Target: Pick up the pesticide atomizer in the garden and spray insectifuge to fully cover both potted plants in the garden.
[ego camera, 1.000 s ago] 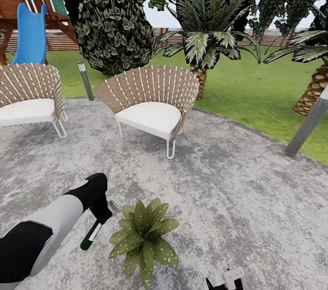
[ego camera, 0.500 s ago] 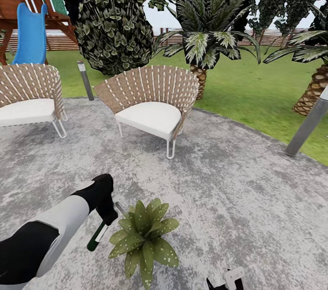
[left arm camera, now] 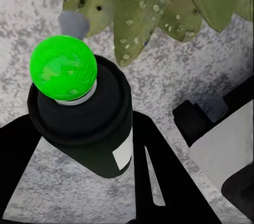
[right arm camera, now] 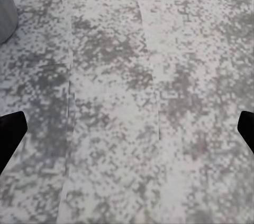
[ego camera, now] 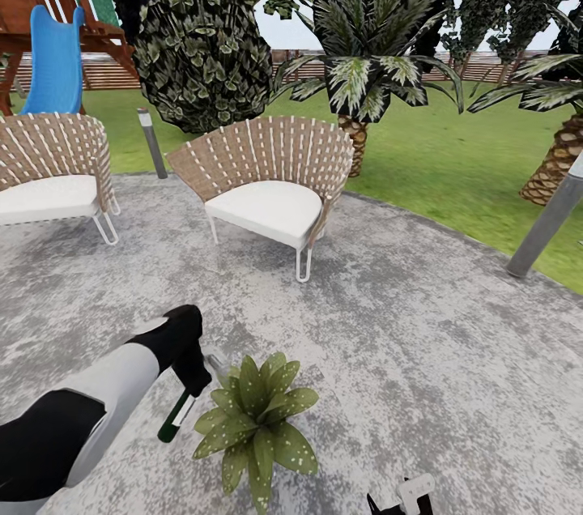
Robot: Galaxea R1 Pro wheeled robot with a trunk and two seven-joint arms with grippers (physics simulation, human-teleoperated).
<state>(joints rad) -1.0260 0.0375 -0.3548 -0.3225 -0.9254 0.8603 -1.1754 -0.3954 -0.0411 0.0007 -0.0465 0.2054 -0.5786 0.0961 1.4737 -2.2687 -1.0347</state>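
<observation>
Two woven chairs stand on the grey patio [ego camera: 421, 337], one at the far left [ego camera: 50, 171] and one nearer the middle [ego camera: 271, 175], with a blue slide [ego camera: 55, 61] on the lawn behind; my left gripper [ego camera: 188, 385] is clamped around the pesticide atomizer [ego camera: 176, 416], its dark green body hanging tilted below my fingers just beside the potted plant [ego camera: 255, 422]; from my left wrist the atomizer [left arm camera: 87, 121] sits between my dark fingers [left arm camera: 159, 166], nozzle end close to the speckled leaves [left arm camera: 137, 12]; a palm [ego camera: 368, 70] rises past the middle chair; my right gripper [right arm camera: 127, 129] is spread wide over bare paving, holding nothing.
</observation>
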